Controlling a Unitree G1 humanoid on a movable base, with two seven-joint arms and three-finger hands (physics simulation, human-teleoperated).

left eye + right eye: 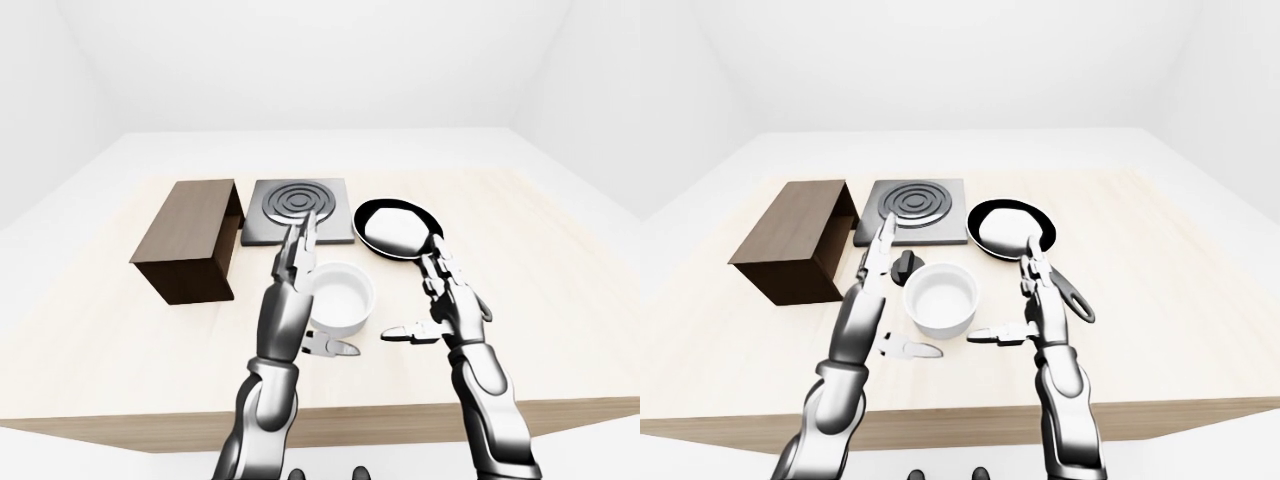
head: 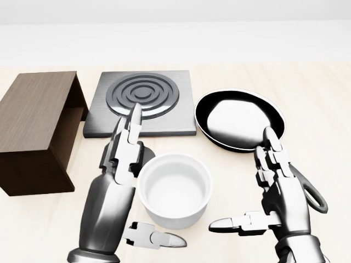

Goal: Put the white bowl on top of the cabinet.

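Note:
The white bowl stands upright on the light wood table, below the stove plate in the head view. The dark brown cabinet lies at the left, its open side facing right. My left hand is open just left of the bowl, fingers stretched up along its rim and thumb under its lower edge. My right hand is open to the right of the bowl, a gap away, thumb pointing at it. Neither hand holds anything.
A grey stove plate with ring burner lies above the bowl. A black frying pan sits at the upper right, its handle partly behind my right hand. A small dark knob sits beside my left fingers. The table's near edge is below.

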